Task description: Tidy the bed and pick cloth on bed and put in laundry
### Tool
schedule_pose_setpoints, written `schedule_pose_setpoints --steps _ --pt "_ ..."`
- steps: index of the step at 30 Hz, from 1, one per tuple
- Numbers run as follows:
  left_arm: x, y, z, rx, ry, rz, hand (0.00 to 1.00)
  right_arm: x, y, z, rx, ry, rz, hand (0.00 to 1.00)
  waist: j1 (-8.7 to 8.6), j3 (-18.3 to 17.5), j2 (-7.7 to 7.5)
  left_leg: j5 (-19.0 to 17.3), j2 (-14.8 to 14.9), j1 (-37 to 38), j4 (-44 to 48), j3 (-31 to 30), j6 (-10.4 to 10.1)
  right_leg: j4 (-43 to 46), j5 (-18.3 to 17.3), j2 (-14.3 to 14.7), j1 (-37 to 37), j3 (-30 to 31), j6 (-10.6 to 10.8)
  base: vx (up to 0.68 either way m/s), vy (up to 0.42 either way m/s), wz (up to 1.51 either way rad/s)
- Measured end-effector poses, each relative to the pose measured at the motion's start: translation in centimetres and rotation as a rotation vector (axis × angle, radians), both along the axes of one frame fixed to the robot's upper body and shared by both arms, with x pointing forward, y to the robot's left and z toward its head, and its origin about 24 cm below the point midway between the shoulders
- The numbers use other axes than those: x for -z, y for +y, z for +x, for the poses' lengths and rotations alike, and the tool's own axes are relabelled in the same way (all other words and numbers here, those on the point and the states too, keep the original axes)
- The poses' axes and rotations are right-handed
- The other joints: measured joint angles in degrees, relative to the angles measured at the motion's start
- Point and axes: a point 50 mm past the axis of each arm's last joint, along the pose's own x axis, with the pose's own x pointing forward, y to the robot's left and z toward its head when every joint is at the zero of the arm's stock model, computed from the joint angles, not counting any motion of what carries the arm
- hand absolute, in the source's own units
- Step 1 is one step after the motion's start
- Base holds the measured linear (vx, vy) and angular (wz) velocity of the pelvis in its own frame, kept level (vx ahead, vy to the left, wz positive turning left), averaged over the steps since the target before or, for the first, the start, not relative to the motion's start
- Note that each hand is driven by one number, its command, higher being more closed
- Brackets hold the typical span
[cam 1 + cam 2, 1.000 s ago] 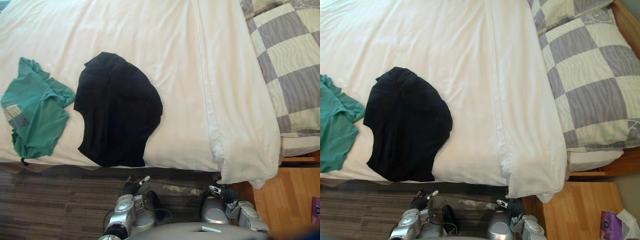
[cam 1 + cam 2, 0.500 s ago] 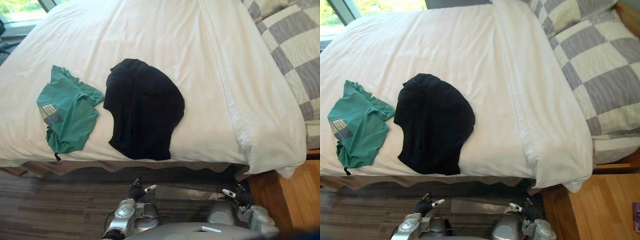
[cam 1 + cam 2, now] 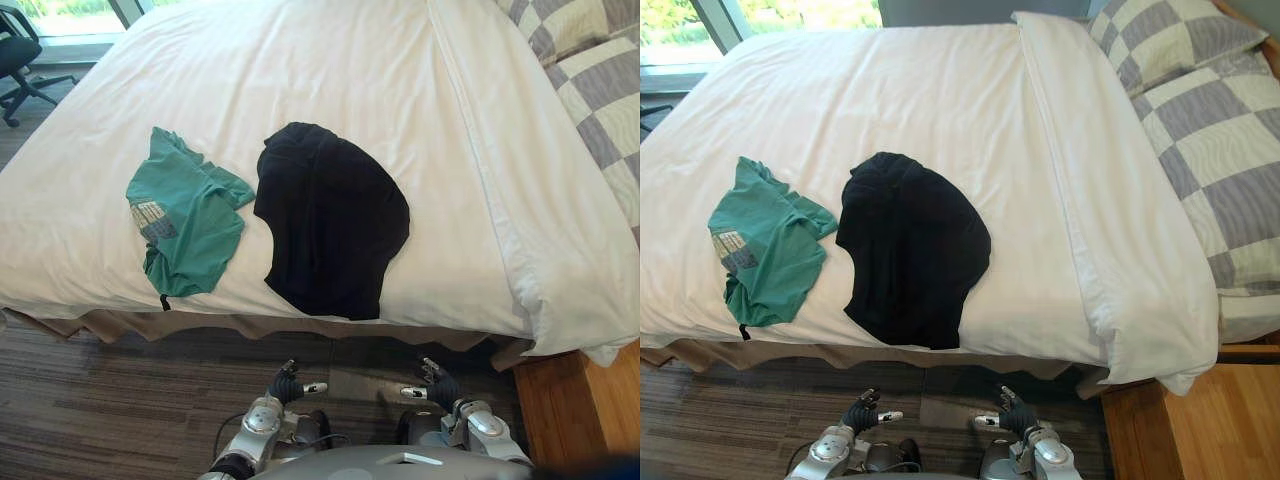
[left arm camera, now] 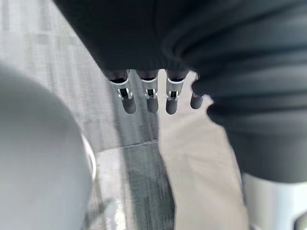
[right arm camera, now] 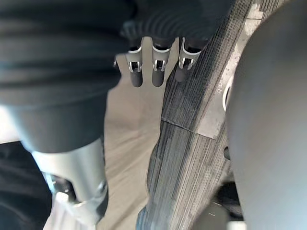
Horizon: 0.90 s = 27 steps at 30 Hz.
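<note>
bed [image 3: 330, 60] under a white cover, smooth for the most part, with a long fold running down its right side. 2 loose cloths lie on it near the front edge:
- black cloth [image 3: 335, 220], spread flat and rounded, its lower hem close to the edge of the mattress.
- green shirt [image 3: 185, 215] just to the left of the black one, crumpled, a grey printed patch showing. one sleeve tip nearly meets the black cloth; cannot tell if they touch.

grey-and-cream checked pillows [image 3: 1220, 150] at the head of the bed, far right. tan bed skirt [image 3: 120, 325] hangs below the mattress. dark striped carpet [image 3: 90, 400] in front, wooden floor [image 3: 1200, 420] at the right corner. black office chair [image 3: 20, 55] by the window, far left.

left hand [image 3: 290, 383] low over the carpet in front of the bed, below the black cloth and well apart from it. its fingers [image 4: 148, 98] hang straight in a row, spread loose, nothing in them.

right hand [image 3: 432, 385] at the same height, near the left one, also short of the bed. fingers [image 5: 156, 72] straight and relaxed over the carpet, holding nothing.

both cloths lie untouched on the cover.
</note>
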Motion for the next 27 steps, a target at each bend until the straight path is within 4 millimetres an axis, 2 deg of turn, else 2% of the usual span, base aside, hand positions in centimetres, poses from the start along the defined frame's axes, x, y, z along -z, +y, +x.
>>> schedule_pose_setpoints --steps 1,3,4,6,7,8,9,10,11,12,13,14,15,16,18,19,21,22,23,24,25,27 --pt "0.0 -0.2 0.0 0.002 -0.007 0.006 0.00 0.1 -0.2 0.0 0.000 0.014 -0.015 0.00 0.06 -0.02 0.20 0.34 0.55 -0.58 2.80 0.65 -0.05 0.64 0.24 -1.14 0.03 0.14 0.33 0.00 0.166 -0.38" --pt "0.1 -0.3 -0.3 0.047 0.004 0.032 0.00 0.0 -0.5 0.1 0.040 0.018 -0.023 0.00 -0.53 -0.29 0.59 -1.15 1.41 0.07 1.81 2.95 2.03 1.24 0.71 -2.99 -0.51 0.78 1.57 0.02 0.208 -0.21" --pt "0.3 -0.3 -0.5 0.064 0.009 0.040 0.00 0.0 -0.7 0.2 0.070 0.021 -0.017 0.00 -0.73 -0.21 0.41 -2.19 2.21 0.81 -2.64 3.46 2.61 1.31 1.21 -4.52 -0.92 1.74 2.52 0.09 0.275 -0.09" --pt "0.3 -0.2 -0.3 0.069 0.013 0.036 0.00 0.0 -0.9 0.3 0.102 0.018 -0.007 0.00 -0.87 0.27 -0.35 -1.60 3.68 2.93 -12.78 2.79 2.96 1.34 2.01 -7.87 -1.36 2.40 4.37 0.09 0.321 0.08" --pt "0.3 -0.4 -0.4 0.067 0.019 0.011 0.00 -0.1 -1.0 0.3 0.101 0.016 -0.009 0.00 -1.22 0.37 -0.59 1.04 5.20 4.57 -19.62 1.62 3.85 1.33 2.35 -10.24 -1.27 2.59 6.11 0.07 0.401 0.17" --pt "0.4 -0.5 -0.5 0.077 0.023 -0.004 0.00 -0.1 -1.2 0.3 0.097 0.016 -0.015 0.00 -1.42 0.32 -0.49 3.01 6.14 5.25 -22.46 0.82 4.57 1.39 2.41 -11.21 -1.25 2.79 7.61 0.11 0.548 0.19" --pt "0.5 -0.7 -0.6 0.098 0.039 -0.032 0.00 -0.1 -1.5 0.3 0.086 0.010 -0.028 0.00 -1.62 0.27 -0.18 8.01 6.95 6.81 -25.73 1.09 -0.09 1.79 2.49 -13.49 -0.72 3.16 10.70 0.11 0.570 0.18" --pt "0.4 -0.8 -0.1 0.122 0.037 -0.046 0.00 -0.1 -1.4 0.3 0.084 0.014 -0.027 0.00 -1.53 0.50 -1.62 6.37 3.54 6.90 -24.40 1.97 -0.81 1.60 2.36 -15.89 -0.46 4.32 12.72 0.09 0.429 0.18" --pt "0.3 -0.6 0.0 0.128 0.036 -0.046 0.00 -0.1 -1.1 0.4 0.066 0.014 -0.024 0.00 -1.32 0.58 -1.66 4.89 3.36 6.04 -22.26 2.06 -0.56 2.27 2.35 -14.82 -0.65 4.48 12.78 0.08 0.274 0.05" --pt "0.1 -0.7 0.5 0.144 0.025 -0.058 0.00 0.0 -1.1 0.3 0.036 0.017 -0.035 0.00 -1.12 0.51 -1.50 1.31 3.37 3.84 -16.21 1.59 0.85 1.39 2.94 -14.60 -0.07 3.15 11.78 0.09 0.281 -0.11" --pt "0.1 -0.2 0.4 0.142 0.038 -0.058 0.00 0.0 -1.0 0.2 0.033 0.015 -0.036 0.00 -1.29 0.45 -1.38 -2.36 3.54 2.24 -11.05 1.72 0.15 -1.07 3.70 -15.07 1.44 3.95 12.36 0.08 0.327 -0.21" --pt "0.4 -0.2 0.2 0.135 0.066 -0.063 0.00 0.1 -1.1 0.2 0.044 0.011 -0.037 0.00 -1.35 0.38 -1.12 -4.50 3.64 1.65 -8.27 2.02 -0.15 -2.15 4.46 -15.23 2.04 4.65 12.30 0.06 0.445 -0.42" --pt "0.6 0.0 0.1 0.113 0.096 -0.067 0.00 0.1 -0.9 0.1 0.041 0.006 -0.035 0.00 -1.17 0.17 -1.20 -6.84 3.78 2.01 -6.40 3.55 0.12 -3.23 7.34 -15.60 1.97 5.66 11.90 0.03 0.430 -0.68" --pt "0.8 0.5 -0.1 0.066 0.128 -0.072 0.00 0.0 -0.6 0.2 0.016 -0.010 -0.043 0.00 -0.80 0.06 -1.14 -7.89 4.37 2.98 -6.40 5.71 0.48 -3.90 10.99 -15.66 1.05 5.10 9.54 0.02 0.423 -0.90" --pt "1.2 1.7 -1.1 -0.042 0.185 -0.059 0.00 -0.1 0.4 0.6 -0.097 -0.047 -0.069 0.00 0.33 -1.14 -0.71 -6.94 4.67 5.26 -10.96 10.47 1.58 -4.30 15.94 -15.33 -1.79 0.80 1.54 0.02 0.355 -0.98" --pt "1.5 2.4 -1.9 -0.094 0.216 -0.047 0.00 -0.2 1.4 0.7 -0.158 -0.070 -0.071 0.00 -0.05 -1.63 -1.39 -5.59 4.12 6.60 -14.10 11.62 1.84 -2.21 15.05 -13.81 -2.94 -0.38 2.56 0.05 0.282 -0.69" --pt "1.5 3.6 -2.2 -0.147 0.243 -0.015 0.00 -0.4 2.6 0.7 -0.215 -0.111 -0.058 0.00 -0.25 -2.03 -2.30 -2.04 3.01 9.27 -20.95 12.36 2.30 -0.34 9.46 -7.24 -3.10 0.00 4.27 0.11 0.144 -0.10" --pt "1.6 3.7 -2.1 -0.138 0.256 0.000 0.00 -0.5 3.0 0.8 -0.232 -0.125 -0.055 0.00 -0.29 -2.03 -2.30 0.51 1.88 10.22 -25.43 11.83 2.79 0.08 6.13 -2.45 -3.02 1.29 3.90 0.13 0.069 0.37" --pt "1.5 3.6 -2.0 -0.125 0.259 0.006 0.00 -0.5 3.0 0.8 -0.232 -0.130 -0.054 0.00 -0.50 -1.98 -2.22 2.24 0.78 10.60 -28.15 10.87 2.98 -0.80 4.35 0.56 -3.00 2.42 3.13 0.09 0.024 0.63" --pt "1.6 3.4 -1.9 -0.107 0.263 0.017 0.00 -0.6 3.1 0.8 -0.230 -0.133 -0.050 0.00 -0.65 -2.01 -2.30 3.68 -0.44 10.63 -30.07 9.90 3.24 -3.39 3.15 2.47 -2.65 3.21 1.76 0.09 -0.017 0.73" --pt "1.5 3.2 -1.7 -0.098 0.262 0.023 0.00 -0.6 3.1 0.9 -0.231 -0.136 -0.046 0.00 -0.66 -1.75 -2.52 4.81 -1.69 10.66 -31.55 8.56 3.32 -5.87 3.15 3.01 -0.90 3.39 1.15 0.08 -0.018 0.65" --pt "1.6 2.3 -1.6 -0.079 0.250 0.026 0.00 -0.7 3.1 1.2 -0.228 -0.143 -0.045 0.00 -0.27 -1.07 -1.53 6.58 -2.57 10.89 -33.80 6.70 3.03 -6.23 3.67 3.19 -0.60 2.88 0.58 0.08 -0.028 0.45"
